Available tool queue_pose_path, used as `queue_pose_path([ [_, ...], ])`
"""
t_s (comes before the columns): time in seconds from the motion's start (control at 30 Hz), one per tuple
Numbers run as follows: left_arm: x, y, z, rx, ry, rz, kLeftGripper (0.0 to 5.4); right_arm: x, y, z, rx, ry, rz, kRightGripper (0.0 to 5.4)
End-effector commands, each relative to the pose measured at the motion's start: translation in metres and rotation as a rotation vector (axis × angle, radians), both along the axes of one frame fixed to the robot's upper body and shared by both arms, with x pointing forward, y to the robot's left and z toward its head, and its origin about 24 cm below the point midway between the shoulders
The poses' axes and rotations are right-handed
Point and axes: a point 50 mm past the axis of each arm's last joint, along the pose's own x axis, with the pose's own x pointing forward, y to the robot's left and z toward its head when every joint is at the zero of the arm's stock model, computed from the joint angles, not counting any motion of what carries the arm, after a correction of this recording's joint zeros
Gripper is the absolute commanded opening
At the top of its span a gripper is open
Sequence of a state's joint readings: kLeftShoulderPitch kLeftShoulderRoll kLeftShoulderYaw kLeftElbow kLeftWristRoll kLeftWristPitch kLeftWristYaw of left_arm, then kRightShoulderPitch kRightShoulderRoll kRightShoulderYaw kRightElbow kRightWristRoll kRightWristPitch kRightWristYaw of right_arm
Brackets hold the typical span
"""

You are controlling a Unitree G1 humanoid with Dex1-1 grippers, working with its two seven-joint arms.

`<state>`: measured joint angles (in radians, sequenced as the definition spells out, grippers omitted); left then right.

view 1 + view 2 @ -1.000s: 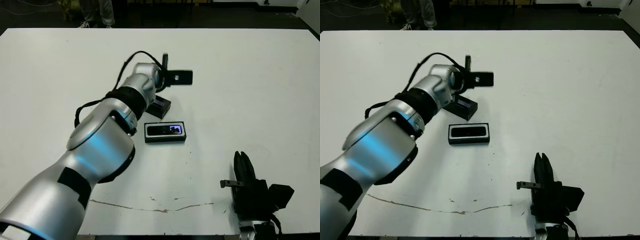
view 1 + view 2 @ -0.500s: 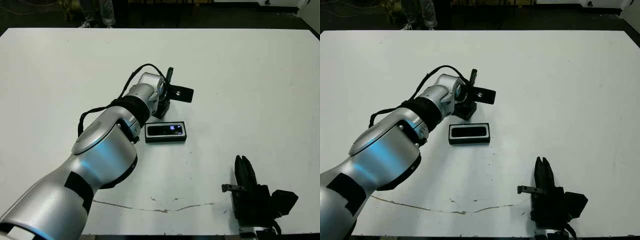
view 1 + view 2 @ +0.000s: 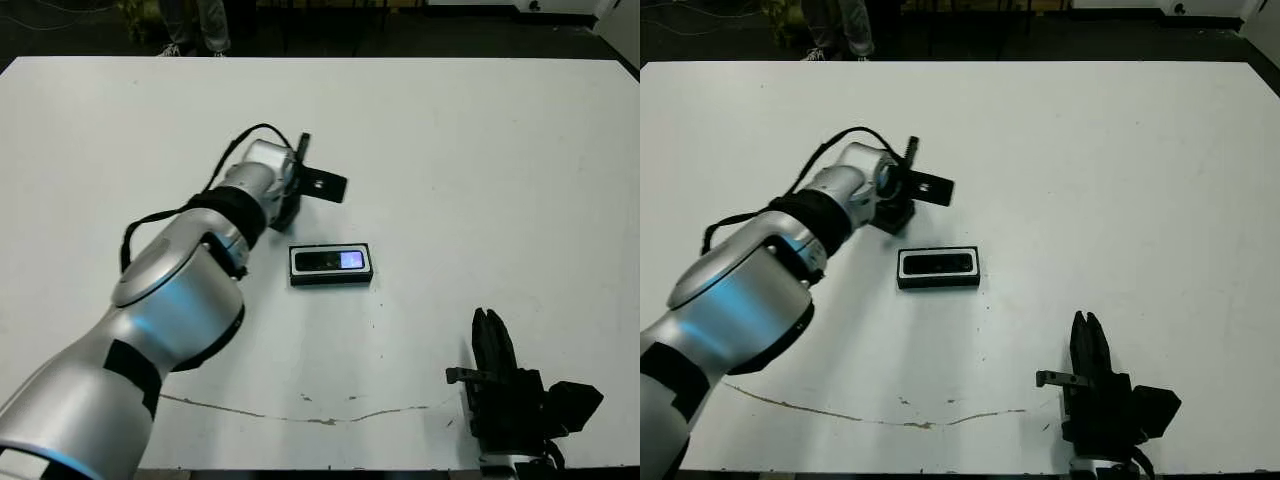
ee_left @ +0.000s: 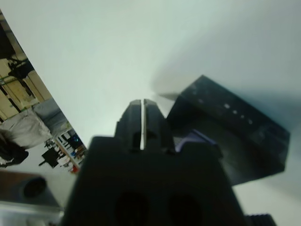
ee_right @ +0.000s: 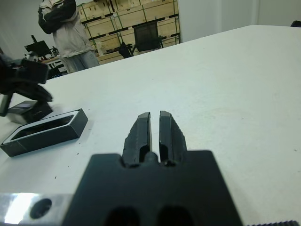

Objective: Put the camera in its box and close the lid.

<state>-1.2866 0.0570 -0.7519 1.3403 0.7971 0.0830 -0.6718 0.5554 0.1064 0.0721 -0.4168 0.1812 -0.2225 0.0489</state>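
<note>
Your left gripper [image 4: 142,123] sits low over the counter [image 3: 480,150] with its two fingers pressed together on nothing, and its wrist mount hides most of the lid [image 4: 229,136] from the head camera; only the left wrist view shows that black cover clearly, lying just beside the fingertips with a pale strip on its top. Whether gripper and lid touch cannot be told. The box [image 3: 331,265] lies flat near the counter's middle, just in front of the left wrist, with the camera [image 3: 331,261] inside it, bluish screen facing up. In the right eye view the box's contents read only as a dark slot. Your right gripper [image 5: 154,130] rests at the near edge, fingers closed and empty, well apart from the box. The white counter carries a thin brown crack line [image 3: 300,414] along its near side and a few dark specks. Beyond the far edge, a person [image 5: 66,28] stands with arms folded before stacked crates. The right half of the counter lies open.
</note>
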Motion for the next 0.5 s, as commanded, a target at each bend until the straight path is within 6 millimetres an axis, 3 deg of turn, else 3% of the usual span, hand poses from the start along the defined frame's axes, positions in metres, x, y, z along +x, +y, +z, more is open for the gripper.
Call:
queue_pose_path([
  [0.03,-0.008,0.028,-0.027,0.022,0.106,0.075,0.02,-0.007,-0.003,-0.006,-0.009,0.065,-0.007,0.00],
  [0.3,-0.008,0.043,-0.025,-0.037,0.149,0.149,0.02,-0.007,-0.003,-0.004,-0.014,0.062,-0.005,0.00],
  [0.5,-0.009,0.044,-0.025,-0.111,0.165,0.145,0.02,-0.004,-0.002,-0.002,-0.006,0.070,-0.002,0.00],
])
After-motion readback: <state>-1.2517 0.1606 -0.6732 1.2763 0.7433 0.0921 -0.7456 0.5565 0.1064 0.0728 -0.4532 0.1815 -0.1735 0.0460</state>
